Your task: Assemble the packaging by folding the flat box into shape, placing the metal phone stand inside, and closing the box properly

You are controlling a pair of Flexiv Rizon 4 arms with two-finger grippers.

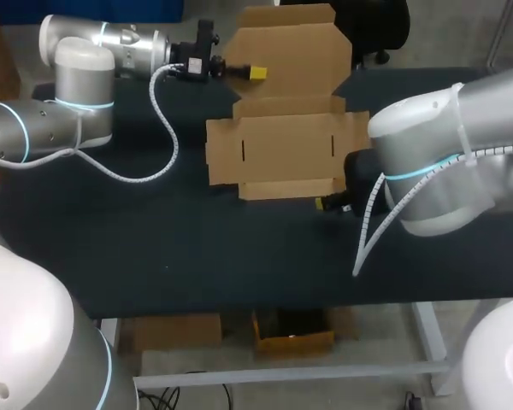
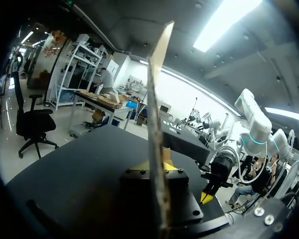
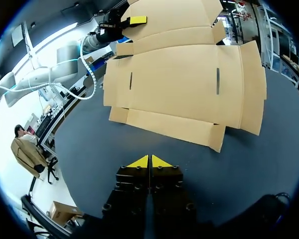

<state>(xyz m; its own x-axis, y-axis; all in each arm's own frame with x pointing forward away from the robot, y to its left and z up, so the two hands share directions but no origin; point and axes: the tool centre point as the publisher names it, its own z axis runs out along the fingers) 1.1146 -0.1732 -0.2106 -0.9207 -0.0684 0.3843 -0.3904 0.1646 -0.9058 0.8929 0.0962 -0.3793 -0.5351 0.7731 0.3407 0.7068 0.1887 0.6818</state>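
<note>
So the flat box (image 1: pixel 282 149) is lying unfolded in the middle of the table (image 1: pixel 197 248), slots facing up. The left end effector (image 1: pixel 255 73) comes in from the far left and is clamped on the side edge of the box's far flap (image 1: pixel 295 47). In its wrist view the cardboard runs edge-on between the yellow tips and looks raised off the table. The right end effector (image 3: pixel 150 162) sits just off the box's near right corner, tips pressed together on nothing, not touching cardboard.
</note>
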